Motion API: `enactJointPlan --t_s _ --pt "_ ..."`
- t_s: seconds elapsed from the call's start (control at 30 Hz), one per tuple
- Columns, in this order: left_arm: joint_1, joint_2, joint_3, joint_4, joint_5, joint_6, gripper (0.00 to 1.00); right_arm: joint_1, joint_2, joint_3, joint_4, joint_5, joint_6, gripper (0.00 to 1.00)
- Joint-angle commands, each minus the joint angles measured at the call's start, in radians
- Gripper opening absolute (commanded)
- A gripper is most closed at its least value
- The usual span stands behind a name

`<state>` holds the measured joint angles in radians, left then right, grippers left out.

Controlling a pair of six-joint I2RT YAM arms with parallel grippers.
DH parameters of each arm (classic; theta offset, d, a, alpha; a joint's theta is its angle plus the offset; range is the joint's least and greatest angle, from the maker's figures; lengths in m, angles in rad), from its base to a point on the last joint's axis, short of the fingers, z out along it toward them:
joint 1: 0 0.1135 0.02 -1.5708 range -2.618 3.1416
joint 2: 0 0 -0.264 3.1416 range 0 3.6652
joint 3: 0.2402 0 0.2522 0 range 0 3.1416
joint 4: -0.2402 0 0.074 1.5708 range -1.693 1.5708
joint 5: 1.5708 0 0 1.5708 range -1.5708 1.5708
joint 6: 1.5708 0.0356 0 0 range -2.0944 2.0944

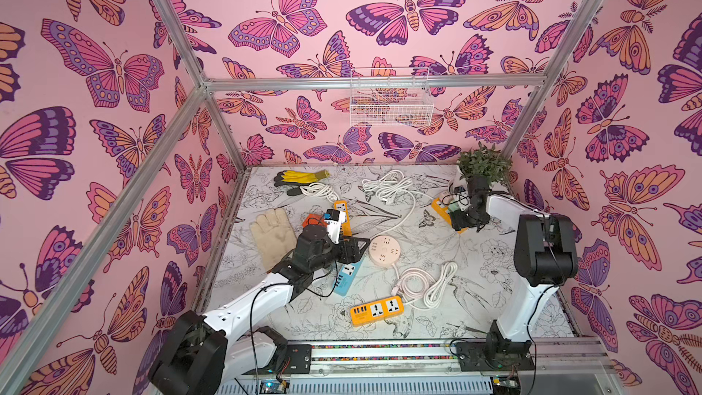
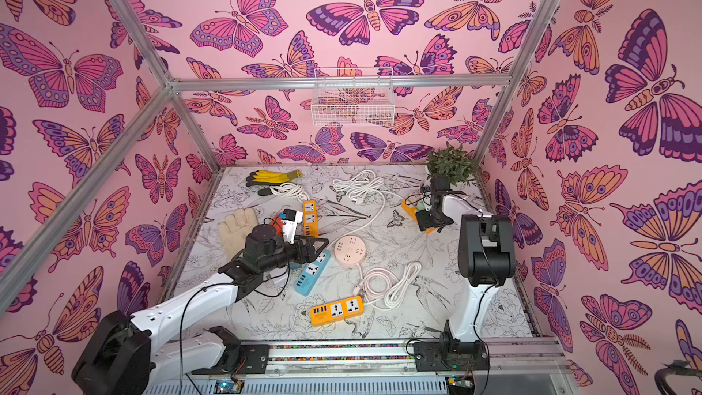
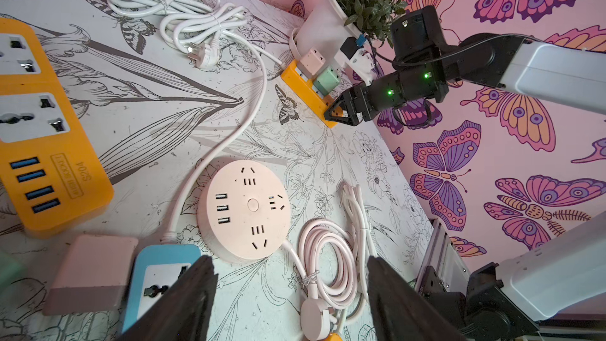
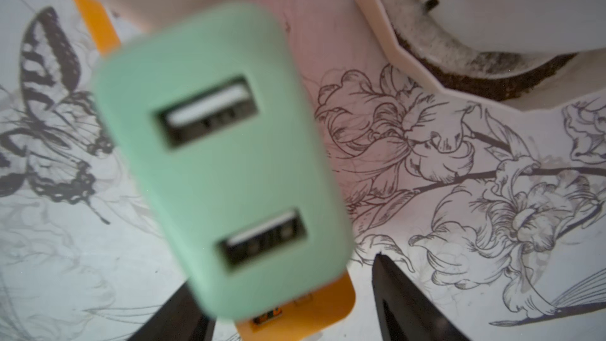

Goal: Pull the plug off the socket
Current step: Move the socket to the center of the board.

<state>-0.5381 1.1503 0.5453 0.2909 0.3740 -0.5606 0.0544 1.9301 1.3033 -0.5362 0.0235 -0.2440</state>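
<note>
Straddling mint-green plastic USB charger plug (image 4: 223, 175) on orange plastic socket strip (image 3: 292, 78): right gripper (image 3: 331, 113), half-open, one finger clear. Well apart from strip: left gripper (image 3: 290, 267), agape, empty.

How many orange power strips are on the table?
3. The front strip lies at the middle front; the left strip lies past the left arm; the plugged strip sits by the plant. The arms may hide more.

1. Flower-printed table (image 1: 475, 298).
2. Far left corner: yellow-black gloves (image 1: 300, 176).
3. Far right corner: potted plant (image 1: 484, 165), orange socket strip (image 1: 438, 207) just beside.
4. Centre: round pink socket (image 1: 385, 249).
5. Near front edge: orange power strip (image 1: 376, 310).
</note>
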Motion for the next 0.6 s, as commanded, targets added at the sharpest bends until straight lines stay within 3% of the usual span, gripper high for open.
enactJointPlan --t_s 0.0,0.13,0.37,0.47,0.57 --pt "0.006 -0.008 -0.013 0.013 0.019 -0.008 0.77 -0.001 0.027 0.052 -0.051 -0.047 -0.026 0.75" --pt "0.006 -0.006 -0.013 0.013 0.022 -0.016 0.77 0.006 0.056 0.092 -0.108 -0.141 -0.038 0.68" --pt "0.007 -0.027 -0.015 0.013 0.019 -0.022 0.76 0.061 0.035 0.060 -0.124 -0.122 -0.036 0.55" --pt "0.007 -0.031 -0.016 0.013 0.021 -0.022 0.76 0.103 0.001 0.025 -0.123 -0.108 -0.004 0.46" --pt "0.007 -0.029 -0.014 0.013 0.022 -0.027 0.76 0.163 -0.053 -0.035 -0.125 -0.061 0.061 0.45"
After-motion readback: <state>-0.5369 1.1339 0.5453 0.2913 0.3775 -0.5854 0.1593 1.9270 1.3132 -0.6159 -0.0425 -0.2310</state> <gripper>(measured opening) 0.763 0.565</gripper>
